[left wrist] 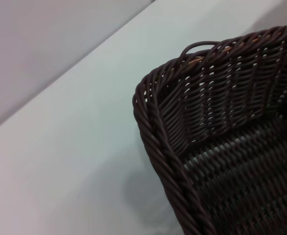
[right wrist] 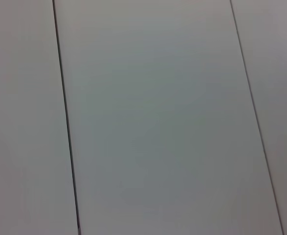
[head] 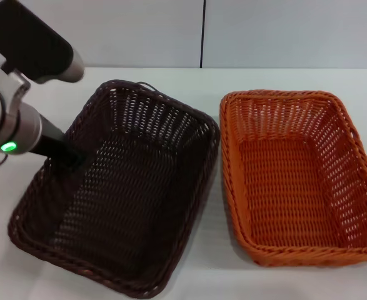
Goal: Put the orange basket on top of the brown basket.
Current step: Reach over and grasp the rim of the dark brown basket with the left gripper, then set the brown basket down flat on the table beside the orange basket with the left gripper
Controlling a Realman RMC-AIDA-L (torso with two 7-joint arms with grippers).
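The brown basket (head: pixel 127 200) stands on the left of the white table, turned a little askew. The orange basket (head: pixel 289 181) stands beside it on the right, a narrow gap apart, empty and upright. My left gripper (head: pixel 70 157) reaches down from the left to the brown basket's left rim, its dark tip against the inside of that wall. The left wrist view shows one corner of the brown basket (left wrist: pixel 221 147) with its braided rim. My right gripper is out of view.
Both baskets rest on the white table (head: pixel 217 275). A pale wall with a dark vertical seam (head: pixel 203 31) stands behind it. The right wrist view shows only pale panels with dark seams (right wrist: pixel 65 122).
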